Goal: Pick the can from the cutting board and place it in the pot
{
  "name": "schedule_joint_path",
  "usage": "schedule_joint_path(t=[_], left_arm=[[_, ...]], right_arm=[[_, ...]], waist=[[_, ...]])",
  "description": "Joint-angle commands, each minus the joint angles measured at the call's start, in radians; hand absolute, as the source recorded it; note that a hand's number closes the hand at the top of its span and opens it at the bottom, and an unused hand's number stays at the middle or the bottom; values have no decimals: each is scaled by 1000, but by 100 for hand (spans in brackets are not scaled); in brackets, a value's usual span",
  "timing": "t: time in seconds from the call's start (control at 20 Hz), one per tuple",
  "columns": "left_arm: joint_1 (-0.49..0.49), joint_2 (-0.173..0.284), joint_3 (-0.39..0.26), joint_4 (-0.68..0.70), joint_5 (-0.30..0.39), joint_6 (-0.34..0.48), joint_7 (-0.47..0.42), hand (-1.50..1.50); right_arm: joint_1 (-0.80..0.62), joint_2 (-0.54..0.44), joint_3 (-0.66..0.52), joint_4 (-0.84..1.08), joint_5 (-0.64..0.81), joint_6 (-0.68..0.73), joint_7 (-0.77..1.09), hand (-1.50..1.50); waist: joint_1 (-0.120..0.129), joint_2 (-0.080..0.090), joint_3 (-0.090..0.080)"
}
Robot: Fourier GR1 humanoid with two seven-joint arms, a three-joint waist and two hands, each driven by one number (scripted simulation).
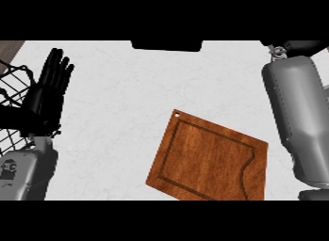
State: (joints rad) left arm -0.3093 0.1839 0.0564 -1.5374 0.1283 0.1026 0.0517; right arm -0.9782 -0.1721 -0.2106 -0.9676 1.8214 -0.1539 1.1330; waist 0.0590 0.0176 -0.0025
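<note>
Looking down, we have the brown wooden cutting board [209, 162] nearest us, tilted like a diamond, and no can on it. Left of the board our left hand [47, 92] rests with black fingers straight and together, pointing up, beside a black wire basket [7, 124]. Right of the board our right forearm [302, 117] stretches far up toward the corner; the right hand is hidden, so we cannot tell how its fingers stand. The can shows nowhere, nor the pot clearly; a grey curve beyond that arm may be it. If we are carrying the can, we should lower it upright inside before letting go. No writing is readable anywhere.
</note>
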Motion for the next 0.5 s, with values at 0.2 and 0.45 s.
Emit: schedule_joint_path(t=[0.2,0.45], left_arm=[[-15,36,54,7,20,-6,10,0],[54,9,26,-45,-7,26,30,0]], right_arm=[[4,13,-96,22,94,8,209,150],[158,-17,-157,-165,63,64,105,150]], waist=[[-46,-14,2],[-65,-24,3]])
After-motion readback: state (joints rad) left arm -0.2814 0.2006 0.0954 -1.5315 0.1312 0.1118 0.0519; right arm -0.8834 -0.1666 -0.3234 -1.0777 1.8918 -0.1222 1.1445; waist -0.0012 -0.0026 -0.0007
